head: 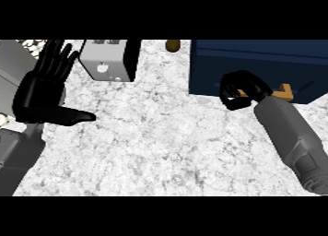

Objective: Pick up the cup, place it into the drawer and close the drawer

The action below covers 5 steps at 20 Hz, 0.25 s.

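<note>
A mottled white bench (160,147) fills the head view, with the dark blue drawer (262,64) at its upper right and a white box (107,60) with a black side at upper centre. The right hand (240,90) sits at the drawer's near edge, fingers curled at the drawer's orange handle, most of it hidden by the hand, a piece jutting out to the right against the blue front. The hand, with no cup in it, lies at the handle on the drawer's front, so the drawer's inside is directly ahead, up the view. The left hand (41,90) rests open at the left edge, fingers up, well apart from the drawer, so the right is plainly the nearer one. A small brown object (172,44) shows at the top, beside the drawer's left corner.
</note>
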Available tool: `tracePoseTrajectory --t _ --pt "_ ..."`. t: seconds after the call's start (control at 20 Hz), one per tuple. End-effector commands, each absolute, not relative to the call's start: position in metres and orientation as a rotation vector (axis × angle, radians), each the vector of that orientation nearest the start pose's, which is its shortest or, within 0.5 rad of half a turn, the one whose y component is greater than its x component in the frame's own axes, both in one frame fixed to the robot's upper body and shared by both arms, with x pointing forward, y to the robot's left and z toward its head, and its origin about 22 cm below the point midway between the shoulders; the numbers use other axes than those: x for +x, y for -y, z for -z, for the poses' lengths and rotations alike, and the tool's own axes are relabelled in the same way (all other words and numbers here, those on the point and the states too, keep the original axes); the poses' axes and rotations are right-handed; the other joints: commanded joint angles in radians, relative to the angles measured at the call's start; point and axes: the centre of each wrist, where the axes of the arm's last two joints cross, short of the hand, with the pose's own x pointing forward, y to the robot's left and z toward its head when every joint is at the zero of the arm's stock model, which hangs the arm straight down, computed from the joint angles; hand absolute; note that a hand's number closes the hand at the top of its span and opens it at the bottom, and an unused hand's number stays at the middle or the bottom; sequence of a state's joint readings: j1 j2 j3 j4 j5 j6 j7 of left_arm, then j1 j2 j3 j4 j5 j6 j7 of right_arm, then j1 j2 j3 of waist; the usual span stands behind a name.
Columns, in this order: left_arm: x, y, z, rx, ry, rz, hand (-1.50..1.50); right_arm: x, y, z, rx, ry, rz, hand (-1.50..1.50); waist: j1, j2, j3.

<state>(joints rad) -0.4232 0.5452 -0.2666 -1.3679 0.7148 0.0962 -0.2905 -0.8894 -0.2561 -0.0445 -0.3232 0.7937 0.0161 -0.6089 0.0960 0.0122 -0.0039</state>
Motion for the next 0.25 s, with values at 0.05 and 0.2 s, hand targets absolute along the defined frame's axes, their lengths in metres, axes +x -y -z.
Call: tracePoseTrajectory --t 0.05,0.2 --pt "0.324 -0.265 -0.079 -0.283 1.888 0.062 -1.5 0.432 0.288 -0.047 -0.55 1.563 -1.046 1.5 0.028 0.041 0.009" --pt "0.329 -0.268 -0.084 -0.287 1.889 0.072 -1.5 0.44 0.28 -0.061 -0.551 1.571 -1.056 1.5 0.031 0.042 0.008"
